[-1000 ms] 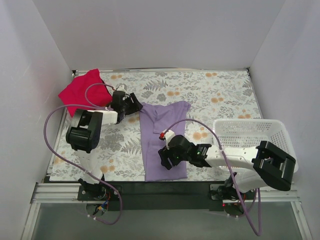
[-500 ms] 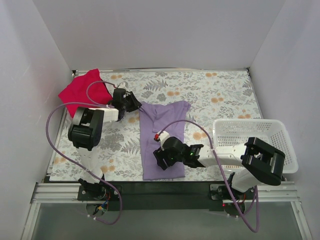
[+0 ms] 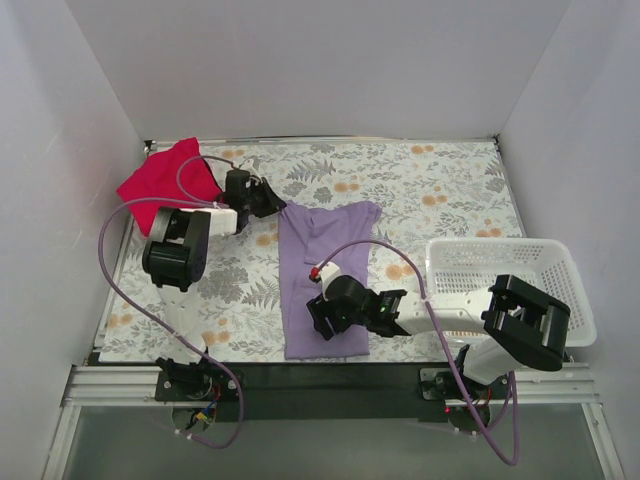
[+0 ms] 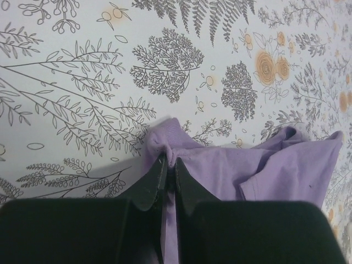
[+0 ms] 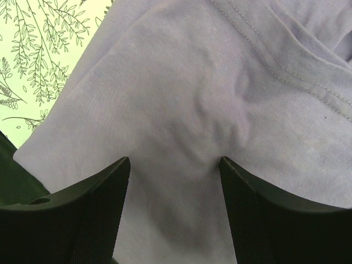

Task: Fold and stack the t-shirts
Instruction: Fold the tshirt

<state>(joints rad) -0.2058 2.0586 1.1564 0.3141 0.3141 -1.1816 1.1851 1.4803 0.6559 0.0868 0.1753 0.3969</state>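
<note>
Left wrist shows my left end effector [image 4: 169,160] clamped on a corner of the lavender t-shirt [image 4: 264,165] on the worktop [image 4: 77,66], right wrist shows my right end effector [image 5: 175,165] spread open on its near end; I fear that thin pinch slipping under pull.

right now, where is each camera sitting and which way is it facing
Top external: above and behind the robot, looking down on the lavender t-shirt and red t-shirt; left arm and right arm show.
Left wrist: low, looking along its left fingers, pinched on the lavender corner.
Right wrist: close over the cloth, right fingers apart.
Shared: all three see the lavender t-shirt.
</note>
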